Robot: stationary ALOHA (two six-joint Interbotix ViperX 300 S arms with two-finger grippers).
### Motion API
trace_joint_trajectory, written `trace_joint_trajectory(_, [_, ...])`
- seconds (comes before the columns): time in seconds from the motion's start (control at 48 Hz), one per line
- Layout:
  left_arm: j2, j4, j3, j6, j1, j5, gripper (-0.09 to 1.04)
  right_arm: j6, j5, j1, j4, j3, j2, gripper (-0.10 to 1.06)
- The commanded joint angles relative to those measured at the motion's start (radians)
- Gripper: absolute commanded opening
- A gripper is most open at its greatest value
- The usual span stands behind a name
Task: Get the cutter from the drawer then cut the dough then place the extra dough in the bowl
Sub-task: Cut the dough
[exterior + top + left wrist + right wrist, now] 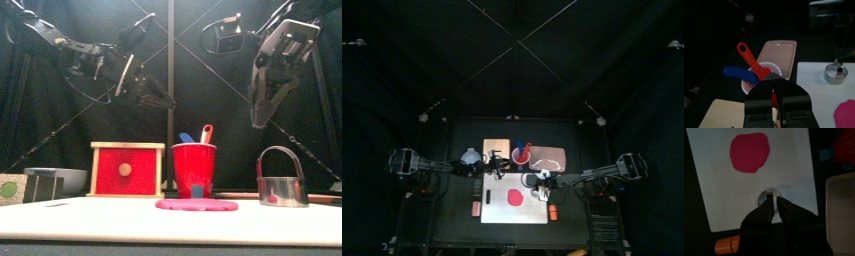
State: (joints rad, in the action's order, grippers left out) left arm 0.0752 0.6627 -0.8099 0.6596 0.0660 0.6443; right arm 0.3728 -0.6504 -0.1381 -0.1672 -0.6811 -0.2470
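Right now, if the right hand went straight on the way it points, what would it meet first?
Probably the round metal cutter, which stands on the white cutting board directly under the right hand. The front view shows clear air between them.

Pretty dim booth, the black curtains (513, 60) just eat the light, while overhead light makes the white cutting board (513, 195) glow brighter than anything else, puts a small glint on the metal cutter (281, 190), and the board's near edge looks soft in the front view.
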Motion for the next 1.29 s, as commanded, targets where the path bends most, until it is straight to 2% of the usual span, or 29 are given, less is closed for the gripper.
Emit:
trace_joint_trajectory(0.021, [0.002, 0.02, -0.014, -0.074, 0.031, 0.018, 0.35, 0.002, -0.011, 0.0, 0.003, 0.006, -0.026, 0.79])
trace_joint_trajectory(0.208, [-0.014, -0.031, -0.058, -0.282, 0.051, 0.037, 0.35, 0.0, -0.015, 0.0, 0.049, 0.003, -0.009, 0.83])
trace_joint_trajectory(0.333, [-0.026, -0.163, -0.078, -0.422, 0.067, 0.094, 0.35, 0.0, -0.026, -0.009, 0.078, 0.005, 0.02, 0.83])
trace_joint_trajectory(0.479, [-0.071, -0.322, -0.083, -0.535, 0.071, 0.158, 0.35, 0.0, -0.026, -0.015, 0.077, 0.003, 0.074, 0.83])
trace_joint_trajectory(0.604, [-0.109, -0.413, -0.074, -0.543, 0.069, 0.161, 0.36, -0.002, -0.023, -0.015, 0.074, 0.009, 0.123, 0.83])
trace_joint_trajectory(0.688, [-0.123, -0.426, -0.067, -0.543, 0.067, 0.161, 0.38, -0.002, -0.021, -0.015, 0.074, 0.014, 0.146, 0.82])
trace_joint_trajectory(0.833, [-0.124, -0.41, -0.077, -0.548, 0.066, 0.161, 0.45, 0.0, -0.021, -0.021, 0.074, 0.035, 0.161, 0.71])
trace_joint_trajectory(1.021, [-0.124, -0.383, -0.087, -0.551, 0.071, 0.158, 0.64, 0.0, -0.034, -0.026, 0.078, 0.071, 0.161, 0.53])
trace_joint_trajectory(1.146, [-0.126, -0.353, -0.092, -0.552, 0.072, 0.152, 0.72, 0.002, -0.055, -0.029, 0.081, 0.101, 0.161, 0.51])
trace_joint_trajectory(1.292, [-0.124, -0.305, -0.098, -0.549, 0.075, 0.126, 0.74, 0.002, -0.081, -0.035, 0.077, 0.17, 0.164, 0.51])
